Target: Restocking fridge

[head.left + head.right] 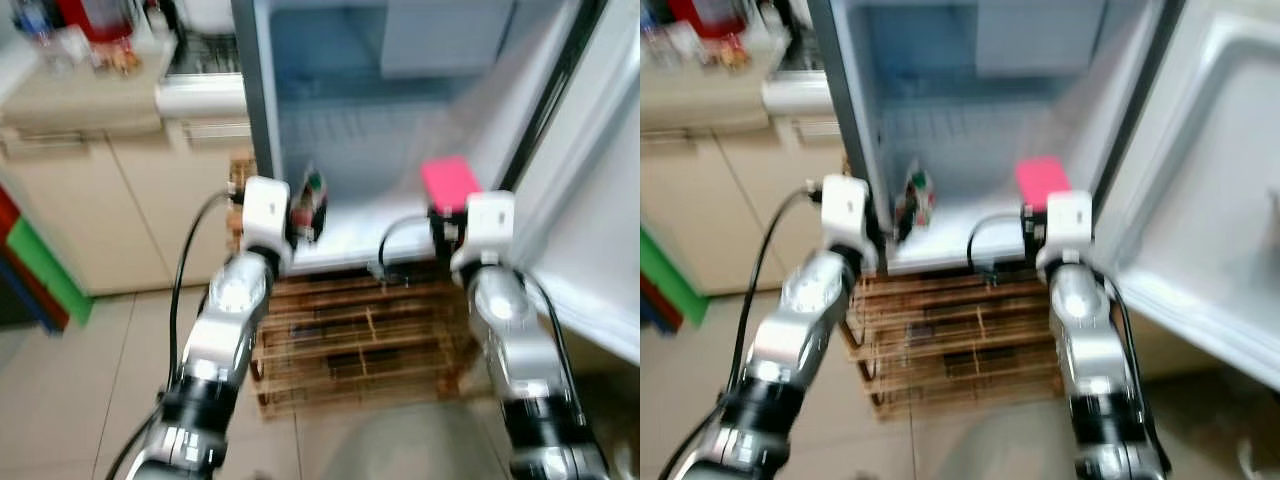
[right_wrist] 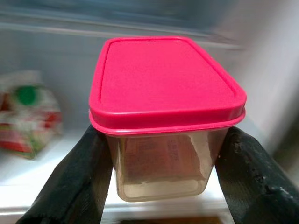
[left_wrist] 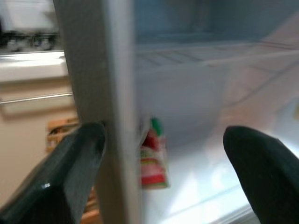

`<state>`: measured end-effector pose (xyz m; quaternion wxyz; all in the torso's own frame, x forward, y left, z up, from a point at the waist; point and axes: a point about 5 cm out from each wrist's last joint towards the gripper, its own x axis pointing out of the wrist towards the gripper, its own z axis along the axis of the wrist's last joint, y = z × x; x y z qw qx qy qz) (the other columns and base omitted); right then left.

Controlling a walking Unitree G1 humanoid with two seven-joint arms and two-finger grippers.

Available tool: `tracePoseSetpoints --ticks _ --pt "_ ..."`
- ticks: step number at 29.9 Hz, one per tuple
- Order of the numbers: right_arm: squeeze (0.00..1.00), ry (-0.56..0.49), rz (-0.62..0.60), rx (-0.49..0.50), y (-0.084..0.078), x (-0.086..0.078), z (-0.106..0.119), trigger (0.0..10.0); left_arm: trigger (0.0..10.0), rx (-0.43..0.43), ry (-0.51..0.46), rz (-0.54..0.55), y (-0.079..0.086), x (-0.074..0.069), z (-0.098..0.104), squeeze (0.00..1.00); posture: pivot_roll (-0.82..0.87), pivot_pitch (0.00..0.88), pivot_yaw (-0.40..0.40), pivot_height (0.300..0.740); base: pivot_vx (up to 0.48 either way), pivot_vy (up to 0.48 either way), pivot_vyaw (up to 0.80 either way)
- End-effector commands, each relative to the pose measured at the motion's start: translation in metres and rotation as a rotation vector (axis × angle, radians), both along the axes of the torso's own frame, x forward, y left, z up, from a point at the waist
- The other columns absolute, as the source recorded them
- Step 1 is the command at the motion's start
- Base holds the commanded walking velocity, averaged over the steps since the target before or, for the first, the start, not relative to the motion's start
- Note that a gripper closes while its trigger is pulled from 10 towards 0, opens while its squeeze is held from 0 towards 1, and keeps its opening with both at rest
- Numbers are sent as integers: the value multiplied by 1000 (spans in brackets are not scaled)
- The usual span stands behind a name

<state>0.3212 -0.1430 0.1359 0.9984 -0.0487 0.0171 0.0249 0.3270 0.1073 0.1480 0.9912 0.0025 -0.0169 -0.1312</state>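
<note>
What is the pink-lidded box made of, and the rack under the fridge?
The box looks like clear, smooth plastic, since you can see through it. Its lid looks like glossy pink plastic. The rack seems to be wood or bamboo: tan slats.

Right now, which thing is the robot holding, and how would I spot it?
Look at the open fridge ahead, down at its white bottom shelf. Just in front of that shelf the right gripper clamps a small clear plastic container by its sides. Its bright pink lid sets it apart from the red and green carton standing farther left.
</note>
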Motion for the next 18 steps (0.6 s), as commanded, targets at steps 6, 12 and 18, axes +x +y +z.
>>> tracePoseSetpoints --ticks 6,12,18 --pt "0 2 -22 -19 -9 0 1 10000 10000 -25 -34 -28 -10 0 9 0 -50 0 11 740 0 0 0" --pt "0 4 -18 -18 -8 1 1 10000 10000 -15 -69 -58 -13 -3 14 0 -46 0 8 740 0 0 0" --pt "0 10 -15 -21 -7 1 0 10000 10000 -41 -52 -167 -24 -11 13 0 -42 0 9 740 0 0 0"
